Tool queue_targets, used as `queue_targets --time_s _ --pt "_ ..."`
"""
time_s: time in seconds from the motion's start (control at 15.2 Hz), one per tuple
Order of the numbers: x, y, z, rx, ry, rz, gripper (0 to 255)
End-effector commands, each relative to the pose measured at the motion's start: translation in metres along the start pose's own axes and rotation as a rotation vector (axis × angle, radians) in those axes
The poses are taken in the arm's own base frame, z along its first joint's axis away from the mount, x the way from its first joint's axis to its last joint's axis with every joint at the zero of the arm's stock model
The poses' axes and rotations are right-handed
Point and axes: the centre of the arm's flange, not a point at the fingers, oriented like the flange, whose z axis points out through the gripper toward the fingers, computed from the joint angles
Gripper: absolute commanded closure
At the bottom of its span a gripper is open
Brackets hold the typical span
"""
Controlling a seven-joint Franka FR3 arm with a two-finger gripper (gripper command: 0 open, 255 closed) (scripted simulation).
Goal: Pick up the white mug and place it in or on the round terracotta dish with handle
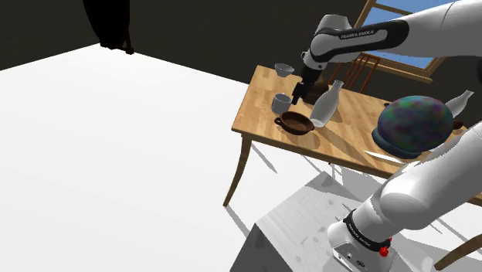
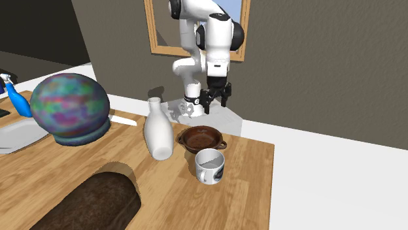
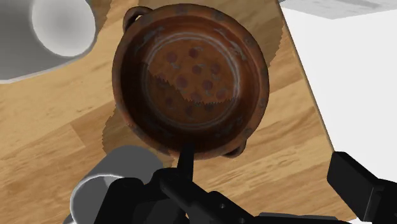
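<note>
claw: hanging open high above the bench, fingers standing apart, gripping nothing
white mug: sitting upright on the bench, below the claw and off to the side of one finger; nothing is touching it; a dark print is showing on its wall
terracotta dish: lying almost straight under the claw; brown and round, with two small handles sticking out and dots showing on its floor
white mug vs terracotta dish: standing just beside each other; cannot tell if they are touching
white vase: standing upright below the claw, just beside one handle of the terracotta dish
multicoloured dome: sitting well away from the claw, beyond the white vase
</note>
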Motion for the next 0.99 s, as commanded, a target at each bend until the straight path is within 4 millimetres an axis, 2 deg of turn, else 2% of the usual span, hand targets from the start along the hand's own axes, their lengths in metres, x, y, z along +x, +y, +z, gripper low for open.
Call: queue_targets --time_s 0.0,0.73,0.92 --pt "0.018 0.013 0.014 -0.005 0.007 -0.007 0" --pt "0.115 0.085 0.084 -0.025 0.042 -0.042 0" --pt "0.117 0.086 0.095 -0.025 0.042 -0.043 0"
